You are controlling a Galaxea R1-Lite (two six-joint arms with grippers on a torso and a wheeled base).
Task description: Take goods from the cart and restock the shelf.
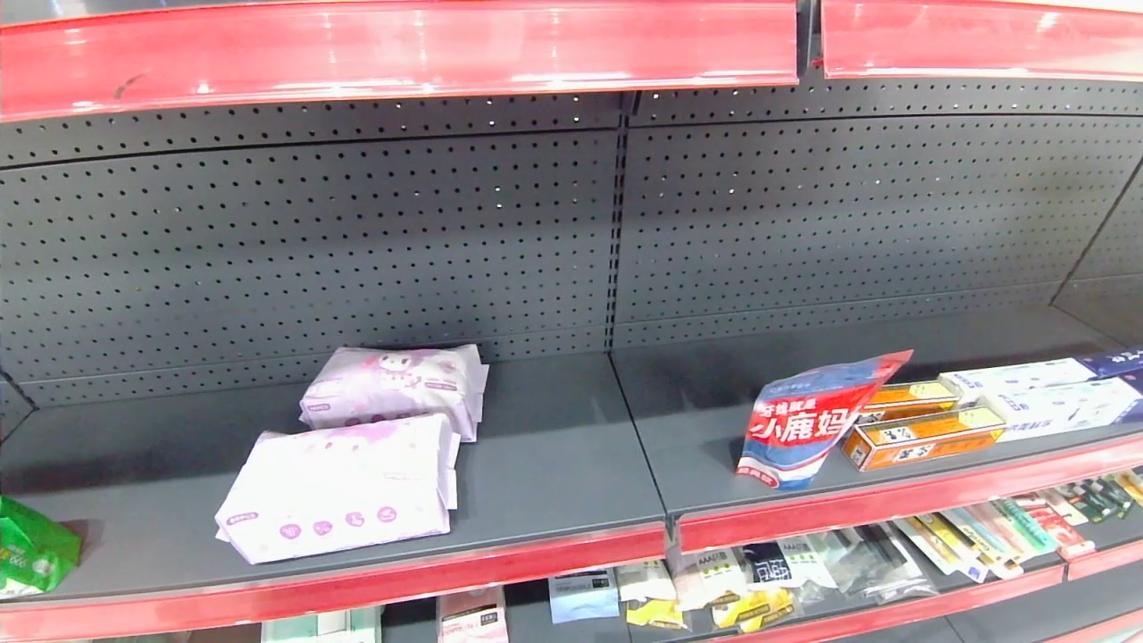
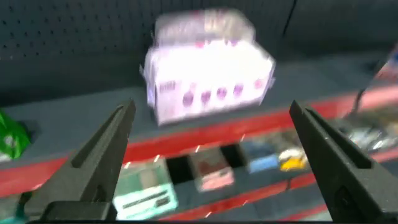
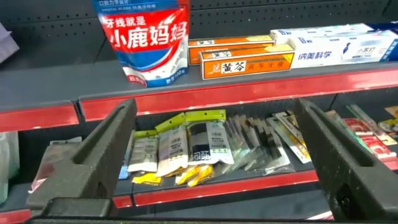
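On shelf [image 1: 554, 451]: 2 soft tissue pks [image 1: 339, 489]

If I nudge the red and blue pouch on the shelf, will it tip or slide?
Probably tips: the pouch stands on a narrow base, tilted toward the orange boxes. Its creased film looks soft, likely to buckle under a push. The glossy surface may slip in a grip.

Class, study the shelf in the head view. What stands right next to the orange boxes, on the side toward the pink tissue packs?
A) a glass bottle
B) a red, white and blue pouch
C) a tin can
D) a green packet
B: the red, white and blue pouch stands propped right beside the orange boxes, between them and the pink tissue packs.
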